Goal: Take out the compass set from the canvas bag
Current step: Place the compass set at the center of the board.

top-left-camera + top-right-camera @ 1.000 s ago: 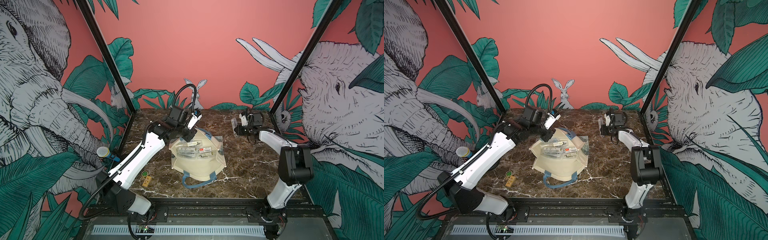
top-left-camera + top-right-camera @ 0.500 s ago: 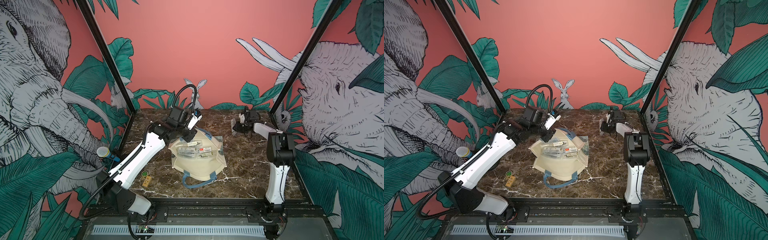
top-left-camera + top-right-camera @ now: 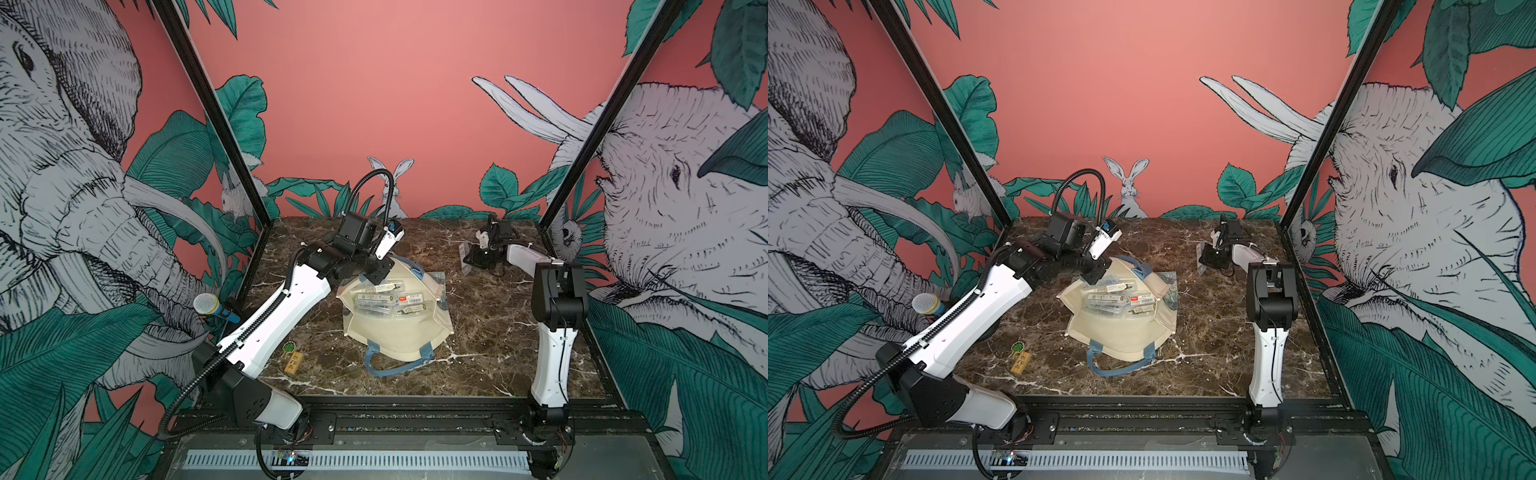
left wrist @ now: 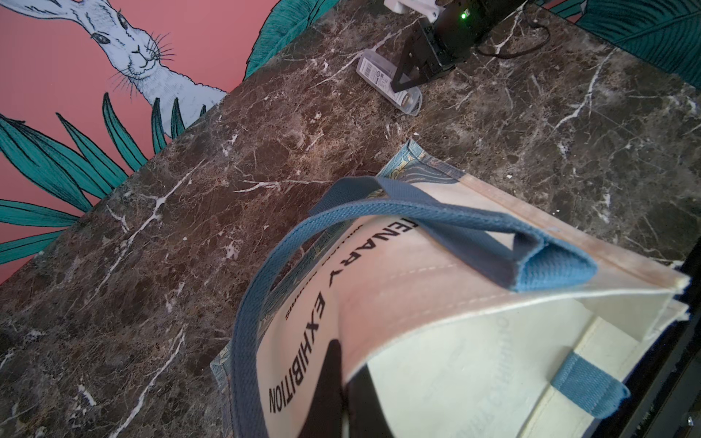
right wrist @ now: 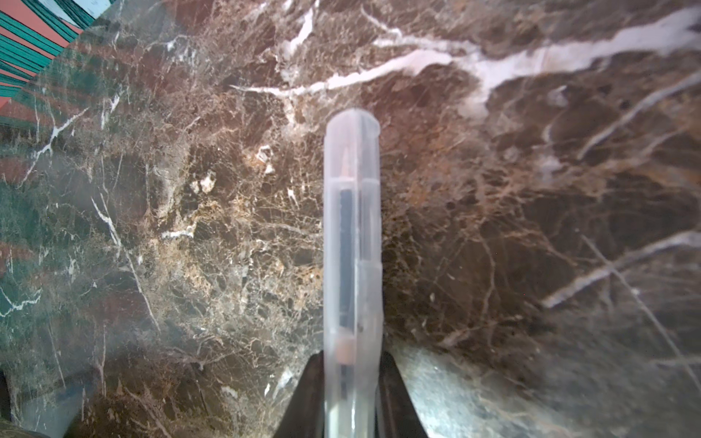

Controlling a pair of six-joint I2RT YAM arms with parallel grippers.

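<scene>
Brown marble table (image 3: pixel 490 332) carries everything; clock hours below are read in the top views, with 12 at the far wall.

At its centre stands the cream canvas bag (image 3: pixel 399 336) (image 3: pixel 1121 332), the largest loose thing. It stands slumped on its base with the mouth spread wide and facing up. Its long axis runs roughly 12 to 6. One blue handle (image 3: pixel 390 368) trails off toward 6, and the other (image 4: pixel 417 212) arches over the lifted rim at the 12 end. A strip of the patterned base band (image 3: pixel 438 286) shows at the 2 o'clock edge.

The left arm (image 3: pixel 286 307) reaches in from 8. Its jaws are closed on the bag's far rim at 11, one finger outside by the "EXHIBITION" lettering and one inside.

The right arm (image 3: pixel 555 345) stands at 4 and reaches to 1. Its jaws are clamped on a compass set (image 3: pixel 465 259) (image 4: pixel 383 81) (image 5: pixel 351 235) in a clear case. The case is out of the bag, turned on edge, its long axis roughly 12 to 6. It sits low over the marble; whether it touches I cannot tell.

Several more clear cases (image 3: pixel 386 299) (image 3: pixel 1117 299) lie piled inside the open bag.

A microphone (image 3: pixel 208 305) sits at the 9 o'clock edge. A small wooden tag (image 3: pixel 294 360) lies at 7, well apart from the bag.
</scene>
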